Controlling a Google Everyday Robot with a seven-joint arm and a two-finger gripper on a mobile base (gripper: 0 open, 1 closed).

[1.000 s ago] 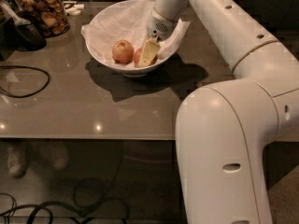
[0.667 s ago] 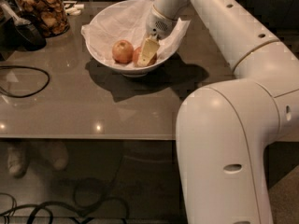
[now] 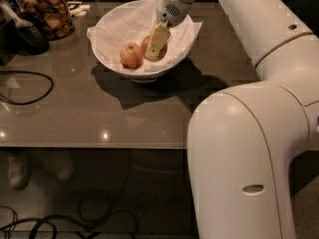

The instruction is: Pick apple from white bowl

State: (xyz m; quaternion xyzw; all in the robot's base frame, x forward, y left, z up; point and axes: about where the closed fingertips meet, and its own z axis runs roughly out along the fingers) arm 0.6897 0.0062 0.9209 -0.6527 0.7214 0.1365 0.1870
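The white bowl [image 3: 107, 46], lined with crumpled white paper, stands on the grey table at the back. Two apples lie in it. The redder apple [image 3: 145, 45] is on the right, and my gripper [image 3: 154, 51] reaches down into the bowl and is closed around it. One cream finger [image 3: 157, 40] lies across the apple's front; the other finger is hidden behind it. The yellower-orange apple [image 3: 130, 55] sits free just to the left, close to the held one.
A jar of brown snacks [image 3: 47, 11] and a dark object [image 3: 27, 34] stand at the table's back left. A black cable [image 3: 25, 86] loops on the left of the table. My white arm [image 3: 249, 148] fills the right side.
The gripper has risen a little inside the bowl, and the red apple now shows on both sides of the front finger. The other apple and the bowl have not moved.
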